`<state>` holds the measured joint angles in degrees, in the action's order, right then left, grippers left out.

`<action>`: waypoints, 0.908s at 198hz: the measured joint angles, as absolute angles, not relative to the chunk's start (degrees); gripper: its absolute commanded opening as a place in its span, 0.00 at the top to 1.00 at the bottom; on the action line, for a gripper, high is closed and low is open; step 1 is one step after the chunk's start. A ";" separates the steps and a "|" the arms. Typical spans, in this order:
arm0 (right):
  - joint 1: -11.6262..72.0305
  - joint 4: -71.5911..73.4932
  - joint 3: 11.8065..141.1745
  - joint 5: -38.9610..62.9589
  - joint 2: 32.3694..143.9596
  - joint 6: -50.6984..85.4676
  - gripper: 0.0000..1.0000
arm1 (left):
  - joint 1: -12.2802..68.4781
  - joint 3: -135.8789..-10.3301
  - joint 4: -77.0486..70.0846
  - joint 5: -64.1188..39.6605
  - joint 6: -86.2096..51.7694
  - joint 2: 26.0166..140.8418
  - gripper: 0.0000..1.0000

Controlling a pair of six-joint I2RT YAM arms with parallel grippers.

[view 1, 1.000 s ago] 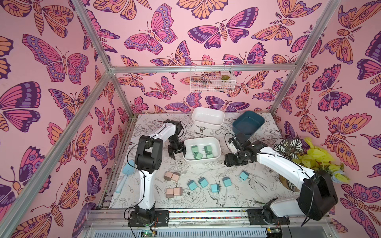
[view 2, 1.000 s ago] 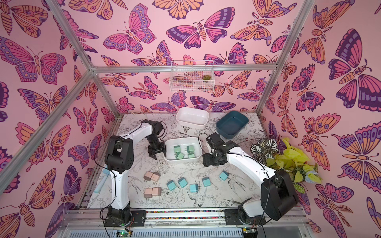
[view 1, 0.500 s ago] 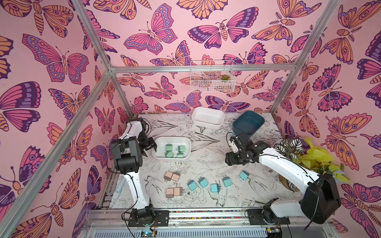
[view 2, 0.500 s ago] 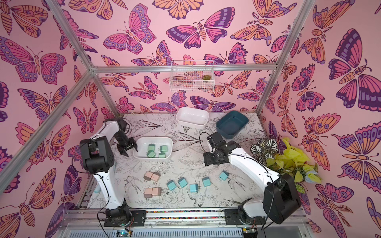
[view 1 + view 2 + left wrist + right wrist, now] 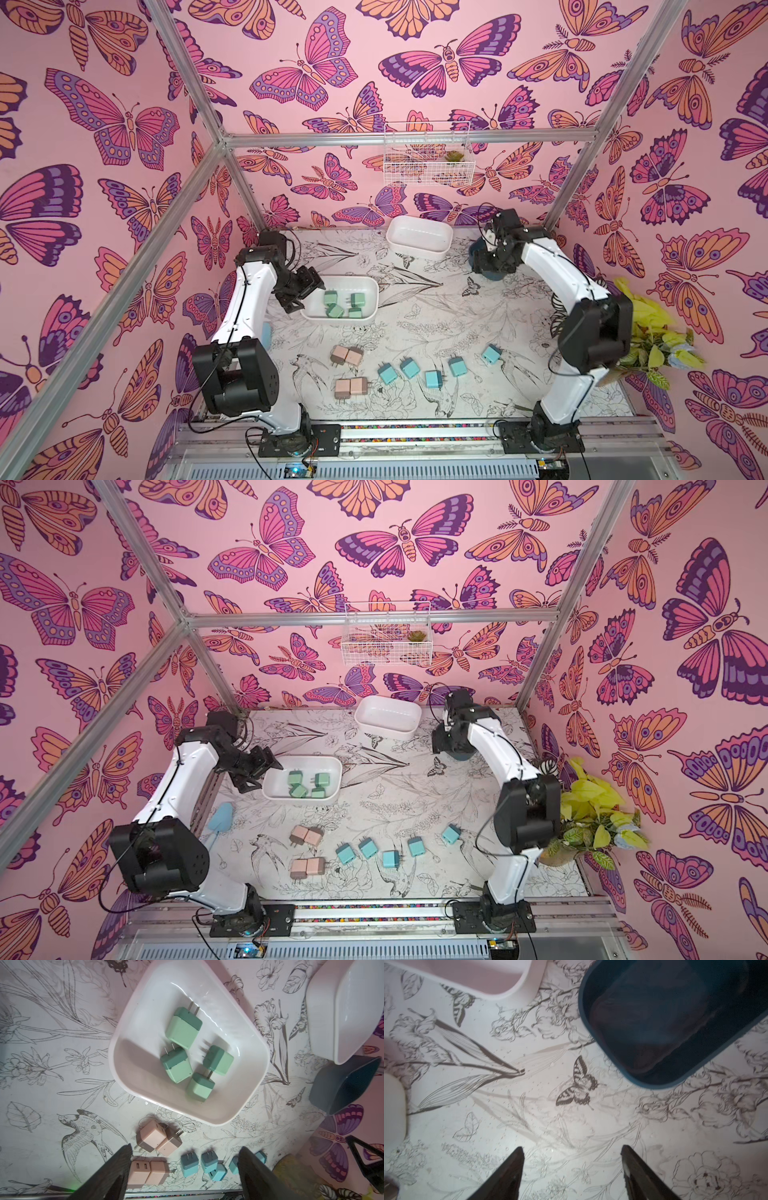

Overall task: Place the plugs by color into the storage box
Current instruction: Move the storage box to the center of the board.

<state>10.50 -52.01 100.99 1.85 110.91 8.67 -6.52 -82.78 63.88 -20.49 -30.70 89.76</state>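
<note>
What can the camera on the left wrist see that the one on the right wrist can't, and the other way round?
Only the left wrist view shows the plugs: four green plugs in a white tray, pink plugs and blue plugs loose on the table, plus the left tool, open and empty. Only the right wrist view shows the right tool clearly, also open and empty. Both show the dark bin, the empty tray and the flower-printed table.

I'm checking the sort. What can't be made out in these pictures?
Right wrist view: dark blue box, inside too dark, cut off by the edge.
Both top views: the right arm covers most of that box.
Left wrist view: the left gripper hides parts of two blue plugs.
Top views: wire basket contents too small.
</note>
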 measured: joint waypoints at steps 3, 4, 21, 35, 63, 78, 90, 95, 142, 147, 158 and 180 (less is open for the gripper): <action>10.31 -52.51 102.54 1.69 112.27 8.45 0.24 | -6.35 -82.78 63.75 -20.69 -31.05 89.69 0.17; 10.20 -52.64 103.24 1.58 112.95 8.36 0.24 | -6.28 -82.78 63.70 -20.82 -31.20 89.69 0.17; 9.37 -54.57 109.82 1.43 120.33 7.03 0.24 | -4.89 -82.74 63.02 -22.20 -32.91 88.90 0.17; 8.86 -56.27 113.30 1.34 124.79 6.28 0.24 | -3.73 -82.26 62.61 -23.33 -34.15 87.59 0.17; 8.08 -58.83 117.58 1.23 130.65 5.26 0.23 | -2.15 -79.59 62.59 -24.73 -36.01 84.03 0.18; 7.64 -59.48 118.19 1.37 131.96 4.84 0.25 | -1.83 -78.48 62.65 -25.15 -36.58 82.83 0.18; 7.46 -59.92 118.21 1.89 132.46 4.67 0.27 | -1.72 -78.19 62.70 -25.45 -36.82 82.48 0.18; 7.35 -60.05 118.13 2.28 132.49 4.71 0.29 | -1.58 -78.15 62.70 -25.54 -36.99 82.46 0.18; 10.07 -57.95 108.38 5.82 128.75 7.53 0.37 | 0.05 -78.30 62.72 -25.71 -37.80 83.11 0.18; 11.18 -57.58 106.43 6.28 127.76 8.25 0.37 | 0.25 -78.46 62.72 -25.74 -37.85 83.40 0.18; 13.72 -56.27 102.19 7.44 125.60 10.26 0.37 | 0.89 -78.91 62.70 -25.71 -38.04 84.14 0.18; 20.25 -52.49 94.83 11.40 121.25 16.82 0.37 | 2.17 -79.61 62.59 -25.67 -38.41 85.65 0.18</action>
